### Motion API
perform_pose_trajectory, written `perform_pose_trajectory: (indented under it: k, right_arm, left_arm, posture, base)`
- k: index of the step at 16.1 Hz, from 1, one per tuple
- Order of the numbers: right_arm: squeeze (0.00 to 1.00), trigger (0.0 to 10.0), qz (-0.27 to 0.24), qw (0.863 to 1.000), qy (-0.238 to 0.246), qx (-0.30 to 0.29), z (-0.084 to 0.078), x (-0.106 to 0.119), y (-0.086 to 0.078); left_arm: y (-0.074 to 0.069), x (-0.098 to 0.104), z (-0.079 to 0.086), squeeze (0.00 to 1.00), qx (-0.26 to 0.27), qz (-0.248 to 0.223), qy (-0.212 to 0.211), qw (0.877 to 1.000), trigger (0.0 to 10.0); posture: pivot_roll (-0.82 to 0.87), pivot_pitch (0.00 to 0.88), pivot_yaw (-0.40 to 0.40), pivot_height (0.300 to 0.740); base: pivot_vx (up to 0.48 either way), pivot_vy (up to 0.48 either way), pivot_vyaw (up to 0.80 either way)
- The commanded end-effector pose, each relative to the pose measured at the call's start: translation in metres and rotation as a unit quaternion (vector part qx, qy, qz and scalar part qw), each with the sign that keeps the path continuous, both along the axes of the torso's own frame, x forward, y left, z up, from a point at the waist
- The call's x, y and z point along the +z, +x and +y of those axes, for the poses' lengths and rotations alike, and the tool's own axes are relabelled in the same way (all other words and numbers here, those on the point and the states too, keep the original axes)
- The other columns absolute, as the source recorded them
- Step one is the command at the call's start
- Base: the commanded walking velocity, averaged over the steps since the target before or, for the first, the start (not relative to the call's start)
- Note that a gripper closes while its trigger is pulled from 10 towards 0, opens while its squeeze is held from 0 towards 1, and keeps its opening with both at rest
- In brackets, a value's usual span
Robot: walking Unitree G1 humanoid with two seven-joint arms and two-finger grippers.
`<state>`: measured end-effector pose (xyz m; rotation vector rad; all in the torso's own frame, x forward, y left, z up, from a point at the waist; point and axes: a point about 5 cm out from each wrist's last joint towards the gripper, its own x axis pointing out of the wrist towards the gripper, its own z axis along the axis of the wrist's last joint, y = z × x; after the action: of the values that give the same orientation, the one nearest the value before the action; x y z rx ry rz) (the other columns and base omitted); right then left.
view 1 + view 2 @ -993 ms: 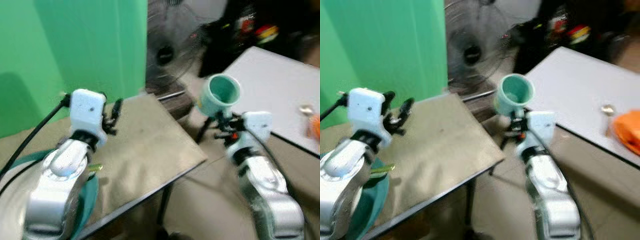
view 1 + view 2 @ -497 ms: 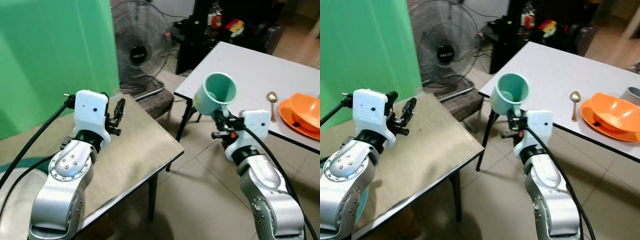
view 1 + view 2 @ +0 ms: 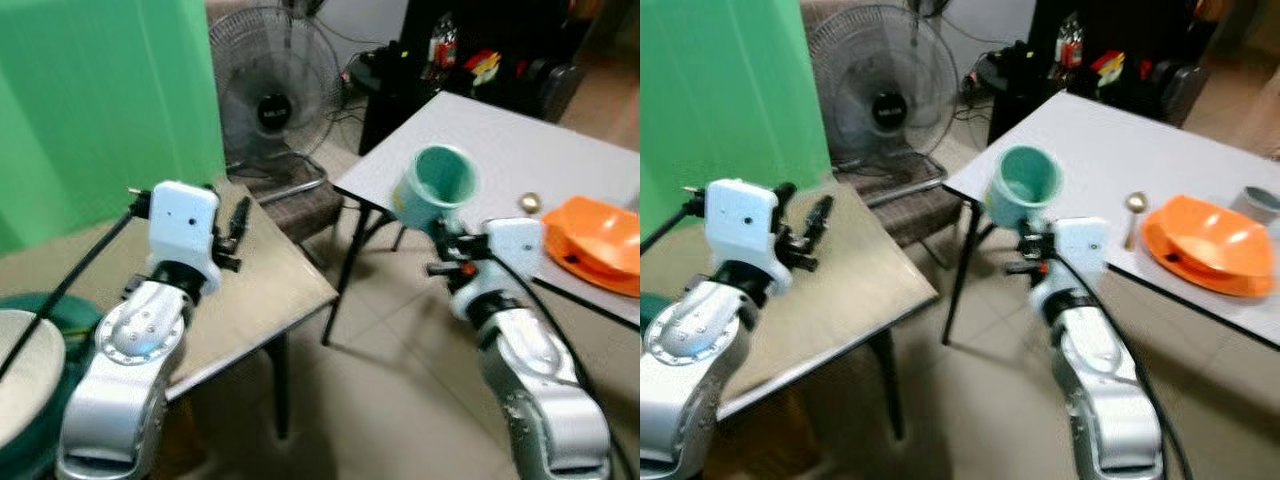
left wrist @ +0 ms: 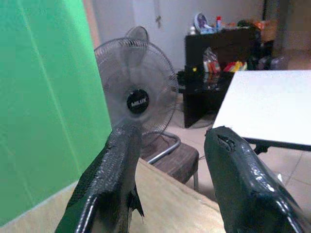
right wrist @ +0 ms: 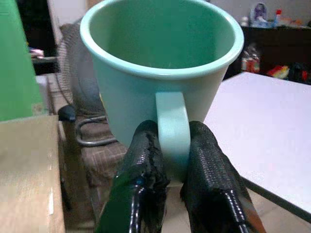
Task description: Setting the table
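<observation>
We had turned right; the white counter with its orange bowl now sat nearer. Our right gripper pinched the mug handle; left gripper gaped empty.

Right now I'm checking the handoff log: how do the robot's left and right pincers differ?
The right pincer is shut on the handle of the teal mug, while the left pincer is open and holds nothing. The right one hangs between the two tables, near the white table; the left one hovers over the tan table. Both have black fingers.
</observation>
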<state>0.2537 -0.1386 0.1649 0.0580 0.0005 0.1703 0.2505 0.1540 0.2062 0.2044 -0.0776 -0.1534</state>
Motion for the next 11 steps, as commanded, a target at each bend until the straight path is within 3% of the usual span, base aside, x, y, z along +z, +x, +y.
perform_pose_trajectory:
  k: [1,9,11]
  right_arm:
    - [0.0,10.0,-0.007,1.0,-0.002,-0.014,-0.0065,0.0032,0.0006]
    - [0.0,10.0,-0.001,1.0,-0.004,-0.023,-0.0095,0.0011,0.0011]
    - [0.0,10.0,-0.001,1.0,-0.004,-0.024,-0.0098,0.0014,0.002]
  left_arm:
    - [-0.0001,-0.0001,-0.0032,0.0,-0.004,-0.001,-0.002,1.0,10.0]
    - [0.0002,-0.0014,-0.0036,0.0,-0.008,0.001,0.001,1.0,10.0]
    - [0.0008,-0.0016,-0.0037,0.0,-0.008,0.001,0.002,1.0,10.0]
  posture:
    - [0.02,0.0,-0.046,0.74]
    - [0.01,0.0,-0.047,0.74]
    - [0.01,0.0,-0.048,0.74]
  base:
    - [0.0,-0.334,0.0]
    - [0.0,-0.332,0.0]
    - [0.0,-0.33,-0.67]
